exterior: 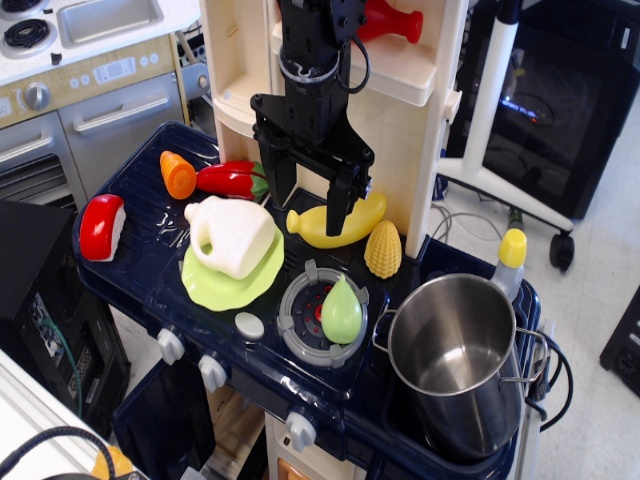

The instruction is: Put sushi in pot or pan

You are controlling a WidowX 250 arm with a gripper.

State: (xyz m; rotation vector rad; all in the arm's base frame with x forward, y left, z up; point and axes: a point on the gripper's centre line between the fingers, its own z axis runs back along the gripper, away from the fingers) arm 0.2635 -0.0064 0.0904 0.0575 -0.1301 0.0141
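The sushi (102,226), red on top with a white base, lies at the far left edge of the dark blue toy stove top (150,270). The shiny steel pot (455,345) with wire handles stands at the front right corner, empty inside. My gripper (308,195) hangs open and empty above the back middle of the stove, over the yellow banana (335,225), well to the right of the sushi and left of and behind the pot.
An orange carrot piece (178,174) and red chili pepper (230,179) lie at the back left. A white jug (232,235) sits on a green plate (225,283). A green pear (341,311) rests on the grey burner ring (296,322). Yellow corn (383,250) and a yellow-capped bottle (510,262) stand near the pot.
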